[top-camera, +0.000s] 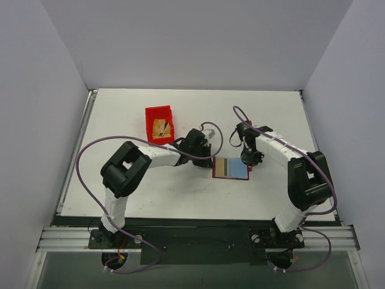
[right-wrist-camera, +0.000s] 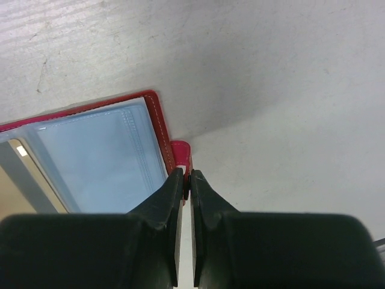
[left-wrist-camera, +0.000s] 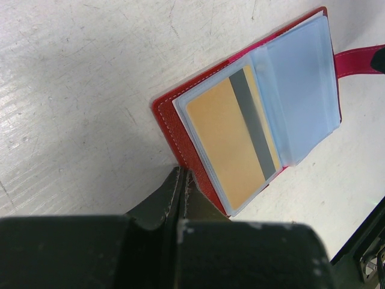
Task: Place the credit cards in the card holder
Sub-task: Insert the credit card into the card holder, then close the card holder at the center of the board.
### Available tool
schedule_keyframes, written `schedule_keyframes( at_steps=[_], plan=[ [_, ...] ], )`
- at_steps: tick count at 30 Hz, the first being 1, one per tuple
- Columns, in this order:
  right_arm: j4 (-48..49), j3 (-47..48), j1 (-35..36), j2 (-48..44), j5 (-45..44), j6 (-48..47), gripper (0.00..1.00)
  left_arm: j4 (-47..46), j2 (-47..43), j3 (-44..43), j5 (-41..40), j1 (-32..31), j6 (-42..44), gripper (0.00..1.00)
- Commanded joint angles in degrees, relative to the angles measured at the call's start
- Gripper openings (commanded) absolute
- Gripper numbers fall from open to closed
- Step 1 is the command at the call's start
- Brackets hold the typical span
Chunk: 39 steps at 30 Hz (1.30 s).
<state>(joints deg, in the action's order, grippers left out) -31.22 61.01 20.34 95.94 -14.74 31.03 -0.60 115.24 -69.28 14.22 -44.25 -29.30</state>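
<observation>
You have the card holder (top-camera: 230, 168) lying open on the table (top-camera: 150, 198), just off the near right corner of the red bin (top-camera: 158, 112), sleeves up. Your left pincer (left-wrist-camera: 180, 177) is closed tight, tips on the cover edge nearest the bin, and appears to pinch it. Your right pincer (right-wrist-camera: 183, 180) is clamped on the snap tab (right-wrist-camera: 180, 150) at the edge farthest from the bin. Give the tab a light, level pull away from the bin; lifting it would likely fold the sleeves over. The holder's long axis runs from pincer to pincer, tab pointing away from the bin, spine crossing it. One credit card (left-wrist-camera: 231, 141) sits in the bin-side sleeve, stripe up, lengthwise along the spine. More cards (top-camera: 160, 127) wait in the bin, so one pincer must let go to fetch them
</observation>
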Motion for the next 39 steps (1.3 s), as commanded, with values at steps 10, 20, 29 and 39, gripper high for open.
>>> schedule_keyframes(
  at_steps=[10, 20, 29, 39],
  plan=[
    [2.1, 3.1, 1.8, -13.8, 14.2, -6.9, 0.00, 3.7, -2.8, -0.1, -0.2, 1.2, 1.4, 0.00],
    [14.9, -0.9, 4.4, -12.1, 39.7, -7.6, 0.00, 2.5, -2.5, 1.1, 0.5, 2.1, 0.2, 0.00],
    [28.7, -6.4, 8.1, -6.0, 49.5, -5.0, 0.00, 1.5, -6.9, 7.9, -2.3, 5.0, -3.9, 0.00],
    [30.7, -7.2, 9.7, 1.7, 49.5, -6.2, 0.00, 1.9, -13.6, 15.0, -6.6, 8.8, -8.2, 0.00]
  ],
)
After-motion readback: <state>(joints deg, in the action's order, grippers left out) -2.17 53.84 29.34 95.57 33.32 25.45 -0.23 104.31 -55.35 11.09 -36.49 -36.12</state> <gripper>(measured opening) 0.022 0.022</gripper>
